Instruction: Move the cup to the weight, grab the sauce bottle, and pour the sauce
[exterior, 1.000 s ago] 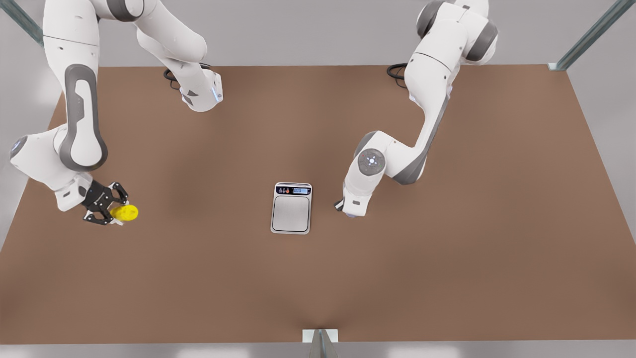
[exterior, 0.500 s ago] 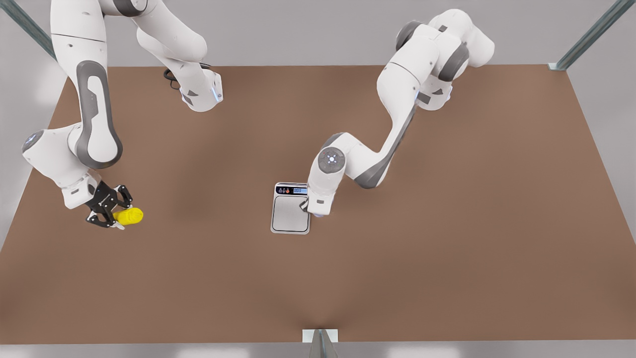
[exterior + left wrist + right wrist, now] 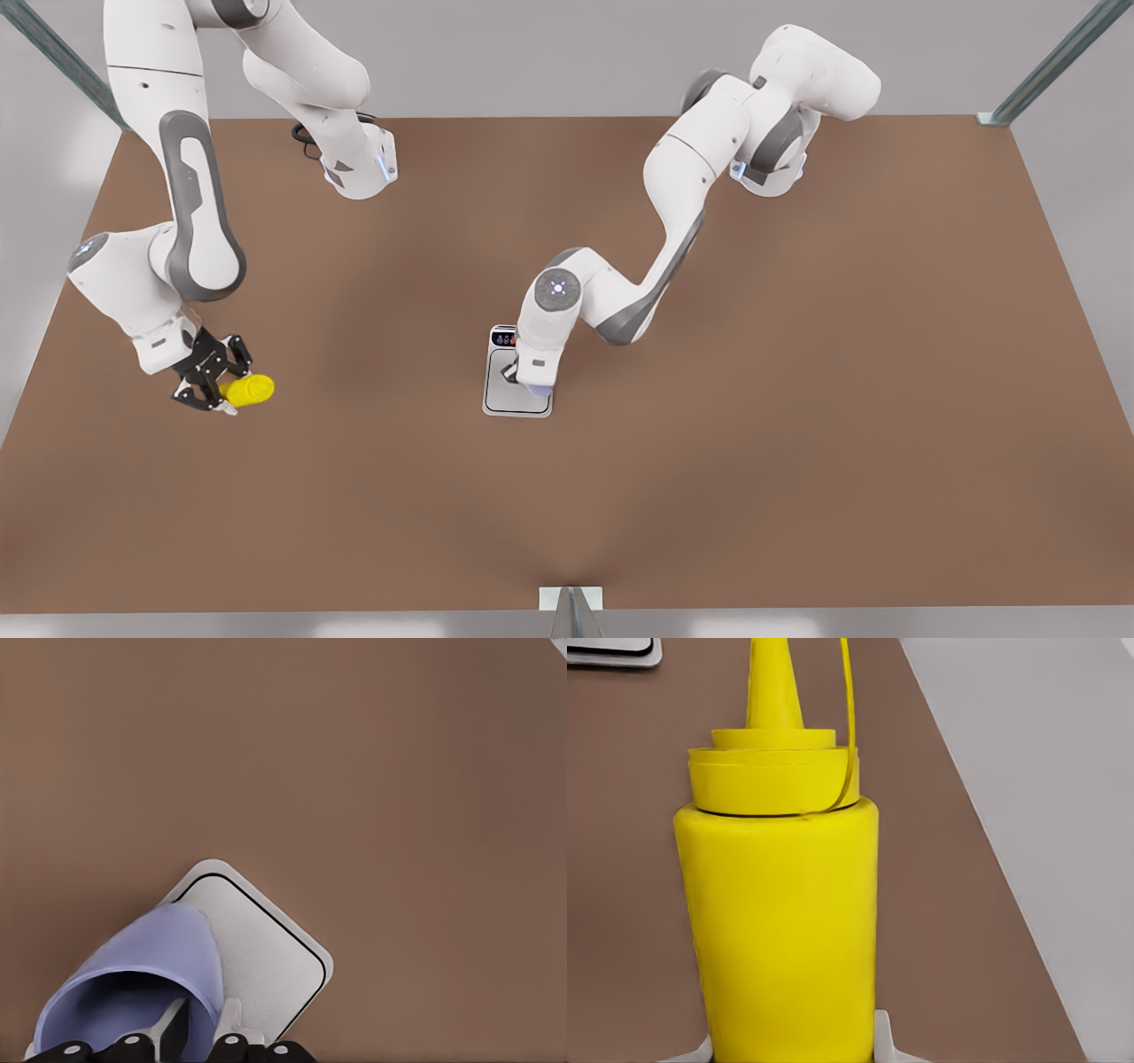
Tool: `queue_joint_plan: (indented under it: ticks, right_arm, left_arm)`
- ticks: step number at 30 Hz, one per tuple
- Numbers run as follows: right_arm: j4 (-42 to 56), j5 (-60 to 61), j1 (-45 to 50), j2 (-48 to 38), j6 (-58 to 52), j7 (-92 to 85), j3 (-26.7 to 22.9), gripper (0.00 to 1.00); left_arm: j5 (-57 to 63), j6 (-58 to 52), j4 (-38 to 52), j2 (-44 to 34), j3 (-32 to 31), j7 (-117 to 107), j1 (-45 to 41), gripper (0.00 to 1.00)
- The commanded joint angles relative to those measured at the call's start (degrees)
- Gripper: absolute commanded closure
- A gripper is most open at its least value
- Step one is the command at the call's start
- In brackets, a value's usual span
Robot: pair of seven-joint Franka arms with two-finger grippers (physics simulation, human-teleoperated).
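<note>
The fingers (image 3: pixel 232 1019) of the left gripper (image 3: pixel 199 1032) pinch the wall of the cup (image 3: pixel 151 974): one finger is inside the dark interior, the other outside against the rim. Just beyond these fingers lies the steel platform of the weight (image 3: pixel 266 961), and the cup hangs over its edge. In the front view the left gripper (image 3: pixel 530 383) is above the weight (image 3: pixel 505 403), with a bit of lavender cup (image 3: pixel 540 388) showing under the wrist. I cannot tell if the cup already touches the platform.

The fingers (image 3: pixel 884 1041) of the right gripper (image 3: pixel 788 1054) press on both sides of the sauce bottle (image 3: pixel 784 930), low on its body, and the nozzle points away from them. In the front view the right gripper (image 3: pixel 213 383) holds the sauce bottle (image 3: pixel 250 390) at the front view's left, well apart from the weight, and it seems to be off the brown bench (image 3: pixel 797 443).

In my judgement the carrying of the cup is almost finished and the bottle is already picked up. What is left: to set the cup down and let it go, to bring the bottle over the cup, and to pour.
</note>
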Motion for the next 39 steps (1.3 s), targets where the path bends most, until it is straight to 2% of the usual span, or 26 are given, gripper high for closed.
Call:
queue_joint_plan:
  ticks: [1, 22, 28, 31, 33, 34, 35, 36, 37, 38, 39]
  right_arm:
    - [-0.09, 0.1, -0.06, 0.04, 0.01, -0.03, 0.01, 0.42]
    - [0.0, 0.1, 0.02, -0.05, -0.08, 0.15, 0.09, 0.42]
    - [0.35, -0.25, 3.01, -0.66, 0.01, 2.26, 0.01, 0.43]
    - [0.88, -6.57, 8.9, -0.66, 2.3, 13.24, -0.08, 0.43]
    - [2.02, -11.23, 11.27, -0.31, 2.3, 20.62, -0.08, 0.43]
    - [2.46, -15.26, 13.11, -0.31, 2.3, 26.59, -0.08, 0.43]
    - [3.25, -20.28, 14.35, 0.04, 2.3, 33.01, -0.08, 0.43]
    - [4.13, -24.33, 16.46, 0.48, 2.12, 38.9, -0.08, 0.43]
    - [4.39, -27.57, 18.3, 0.92, 2.03, 43.82, -0.08, 0.43]
    - [5.54, -33.11, 20.15, 1.62, 1.42, 50.85, -0.08, 0.43]
    - [6.5, -38.21, 22.08, 2.15, 0.37, 57.8, -0.08, 0.43]
  left_arm:
    - [-0.24, 0.0, 0.0, 0.18, -0.09, -0.06, -0.01, 0.47]
    - [-0.15, -2.02, 1.15, -0.78, 0.97, -0.15, 0.25, 0.47]
    - [-0.41, -6.67, 1.23, -4.56, 0.53, 0.99, 2.53, 0.47]
    - [-3.22, -17.84, 0.36, -12.82, 0.7, 10.74, 9.38, 0.48]
    - [-4.02, -26.27, -1.4, -17.3, 0.88, 19.44, 15.89, 0.42]
    - [-4.02, -27.59, -7.54, -22.13, 6.04, 29.61, 18.44, 0.37]
    - [-5.16, -29.26, -11.33, -25.39, 12.47, 40.61, 18.62, 0.09]
    - [-6.04, -31.99, -11.86, -25.57, 18.18, 49.49, 18.62, 0.05]
    - [-6.48, -33.83, -11.95, -25.57, 21.88, 55.12, 18.62, 0.04]
    - [-7.18, -34.1, -16.78, -29.17, 23.46, 59.25, 18.71, 0.04]
    - [-7.18, -34.01, -17.66, -30.57, 24.96, 63.92, 19.23, 0.03]
